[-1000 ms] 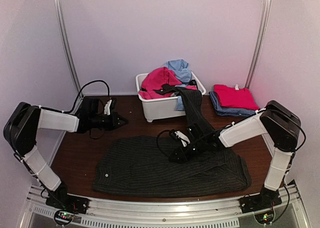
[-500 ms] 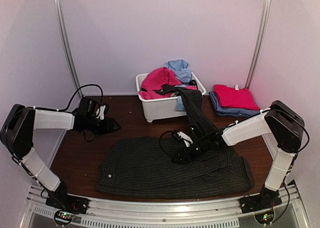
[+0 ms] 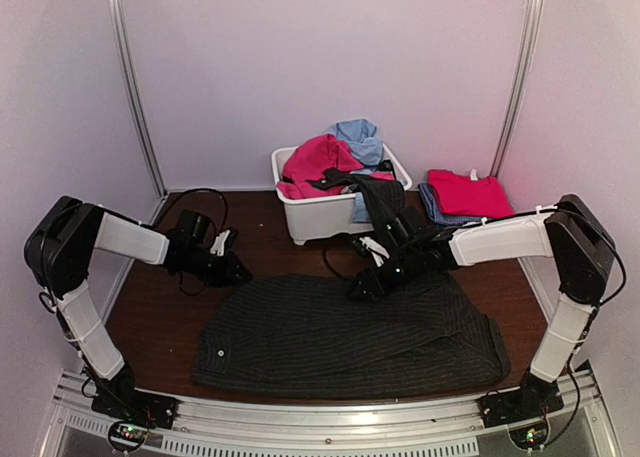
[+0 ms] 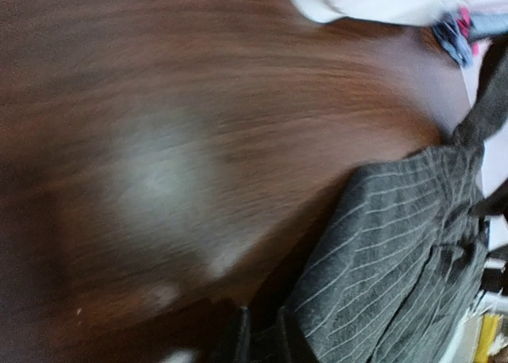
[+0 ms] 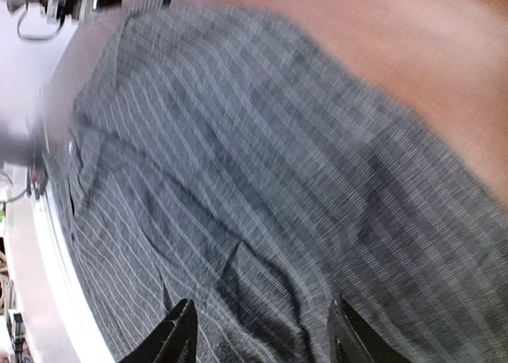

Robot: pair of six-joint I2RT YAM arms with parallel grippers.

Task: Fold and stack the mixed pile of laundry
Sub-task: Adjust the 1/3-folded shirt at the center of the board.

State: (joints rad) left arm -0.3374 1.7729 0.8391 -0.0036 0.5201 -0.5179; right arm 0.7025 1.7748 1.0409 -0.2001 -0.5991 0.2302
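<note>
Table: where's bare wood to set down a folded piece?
Free: the left strip between the left gripper and the front edge, beside the pinstriped garment; the back-left corner left of the tub. Crowded: from tub to folded stack, with the right arm across.

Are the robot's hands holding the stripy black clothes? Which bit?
The right gripper hangs open over the black pinstriped garment, holding nothing. The left gripper sits at its far left corner; blur hides whether it grips.

Pinstriped cloth [image 5: 238, 180] fills most of the view, rumpled, with a dark fold just ahead of the gripper [image 5: 262, 335]. Its two black fingers [image 5: 181, 331] stand wide apart, cloth showing between them. Bare brown table [image 5: 413, 61] shows at upper right.
</note>
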